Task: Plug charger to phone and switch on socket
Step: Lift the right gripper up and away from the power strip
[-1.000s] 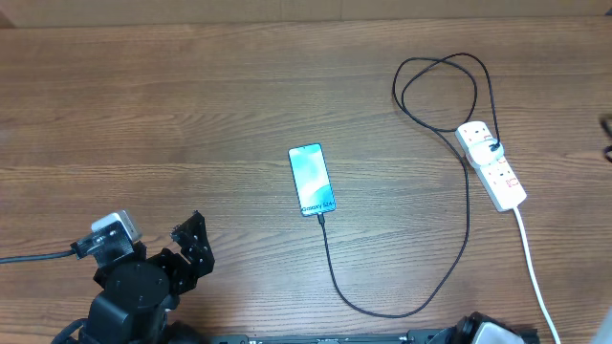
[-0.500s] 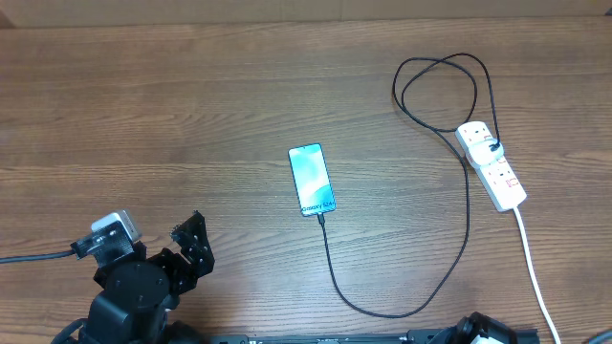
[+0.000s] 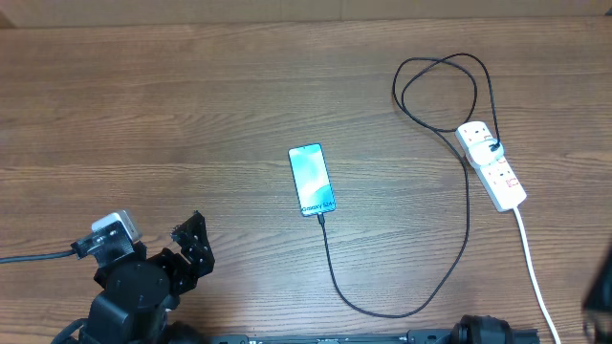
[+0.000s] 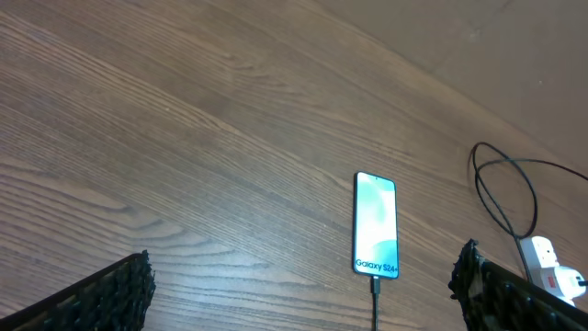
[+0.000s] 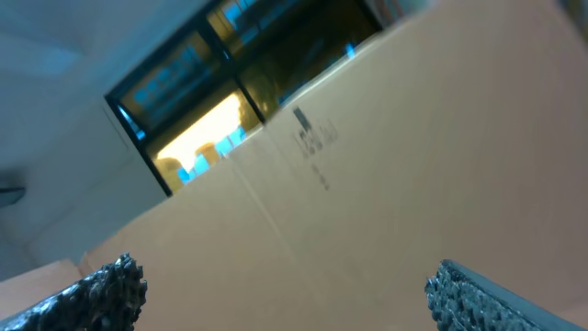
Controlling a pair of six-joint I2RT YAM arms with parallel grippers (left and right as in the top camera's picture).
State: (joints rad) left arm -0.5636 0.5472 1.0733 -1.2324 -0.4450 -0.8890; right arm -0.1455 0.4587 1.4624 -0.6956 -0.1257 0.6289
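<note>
Phone lies screen-up at mid-surface. Its long axis runs near-to-far with a slight lean, lettered end toward the robot. The charger meets that near short edge, sweeps right in a wide curve, and loops before reaching the far end of the socket, whose long axis runs diagonally at far right. Left tool, near left, stands fully open and empty. Right tool, likewise spread wide, grips nothing and faces cardboard.
</note>
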